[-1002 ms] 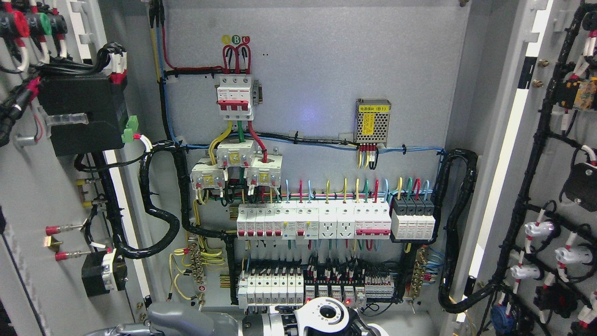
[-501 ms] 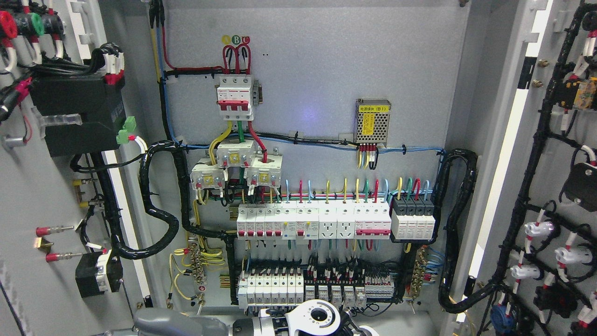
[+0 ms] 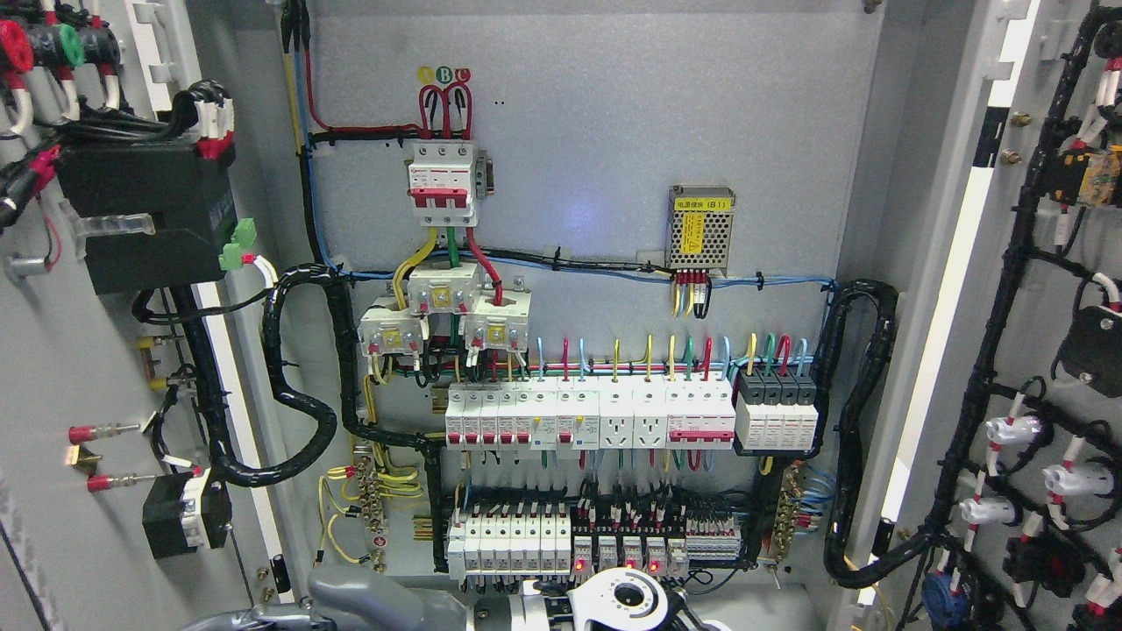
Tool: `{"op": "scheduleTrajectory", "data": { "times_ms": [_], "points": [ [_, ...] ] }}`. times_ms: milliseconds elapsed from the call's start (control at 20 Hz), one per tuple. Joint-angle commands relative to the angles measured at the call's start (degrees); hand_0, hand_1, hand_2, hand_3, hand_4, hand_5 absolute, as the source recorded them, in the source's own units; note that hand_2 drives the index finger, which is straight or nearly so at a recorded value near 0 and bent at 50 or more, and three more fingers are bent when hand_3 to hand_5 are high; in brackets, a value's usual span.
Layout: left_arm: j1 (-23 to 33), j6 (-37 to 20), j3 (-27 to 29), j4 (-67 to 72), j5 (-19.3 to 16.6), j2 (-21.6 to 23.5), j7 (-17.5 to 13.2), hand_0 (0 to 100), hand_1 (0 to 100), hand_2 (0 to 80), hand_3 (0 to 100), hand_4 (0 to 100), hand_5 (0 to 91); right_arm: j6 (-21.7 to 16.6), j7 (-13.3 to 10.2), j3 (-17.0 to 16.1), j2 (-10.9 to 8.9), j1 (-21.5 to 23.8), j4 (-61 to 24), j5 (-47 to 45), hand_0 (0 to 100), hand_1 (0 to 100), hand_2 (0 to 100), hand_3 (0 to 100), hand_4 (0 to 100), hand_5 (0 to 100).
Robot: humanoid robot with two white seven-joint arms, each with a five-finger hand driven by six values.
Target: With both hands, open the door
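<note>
Both doors of the grey electrical cabinet stand swung wide. The left door (image 3: pixel 53 350) fills the left edge and the right door (image 3: pixel 1047 315) the right edge, each showing its wired inner face. Along the bottom edge, a grey robot arm (image 3: pixel 377 605) comes in from the lower right. It ends in a grey hand, left of a white round wrist joint (image 3: pixel 633 596) in front of the lowest breaker row. Its hand points left along the picture's edge. No left arm shows.
The back panel (image 3: pixel 614 105) carries a red main breaker (image 3: pixel 443 180), a mesh-covered power supply (image 3: pixel 699 226), rows of white breakers (image 3: pixel 587 416) and terminal relays (image 3: pixel 631 548) with red lights. Black cable looms (image 3: pixel 294 412) hang by both door hinges.
The left door swung a little further left a second ago, then held still. The arm's wrist joint slid back left, then right again. Red lights on the relays went out and came back on.
</note>
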Motion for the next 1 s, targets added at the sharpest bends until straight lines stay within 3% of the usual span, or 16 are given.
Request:
{"op": "scheduleTrajectory", "data": {
  "times_ms": [0,50,250,351,501,601,802,952],
  "points": [
    [1.1,0.0,0.0,0.4,0.0,0.0,0.0,0,0,0.0,0,0,0.0,-3.0,-0.3,-7.0,-7.52,2.0,-0.9,0.2,0,0,0,0,0,0],
    [1.1,0.0,0.0,0.4,0.0,0.0,0.0,0,0,0.0,0,0,0.0,-4.3,-1.6,-7.1,-7.7,2.4,-1.1,0.3,0,0,0,0,0,0],
    [1.1,0.0,0.0,0.4,0.0,0.0,0.0,0,0,0.0,0,0,0.0,-9.1,-17.9,-8.1,-10.07,6.0,-7.1,0.6,0,0,0,0,0,0],
    [1.1,0.0,0.0,0.4,0.0,0.0,0.0,0,0,0.0,0,0,0.0,-9.9,-22.1,-8.1,-10.77,8.5,-10.7,0.7,0,0,0,0,0,0],
    [1.1,0.0,0.0,0.4,0.0,0.0,0.0,0,0,0.0,0,0,0.0,-12.3,-26.1,-9.0,-12.44,12.7,-15.9,0.8,0,0,0,0,0,0],
    [1.1,0.0,0.0,0.4,0.0,0.0,0.0,0,0,0.0,0,0,0.0,-16.2,-29.0,-9.3,-14.37,15.0,-17.9,0.8,0,0,0,0,0,0],
    [1.1,0.0,0.0,0.4,0.0,0.0,0.0,0,0,0.0,0,0,0.0,-21.1,-29.5,-11.0,-17.54,19.2,-19.0,0.7,0,0,0,0,0,0],
    [1.1,0.0,0.0,0.4,0.0,0.0,0.0,0,0,0.0,0,0,0.0,-21.7,-29.5,-14.2,-17.98,21.5,-20.4,0.6,0,0,0,0,0,0]
  ]
}}
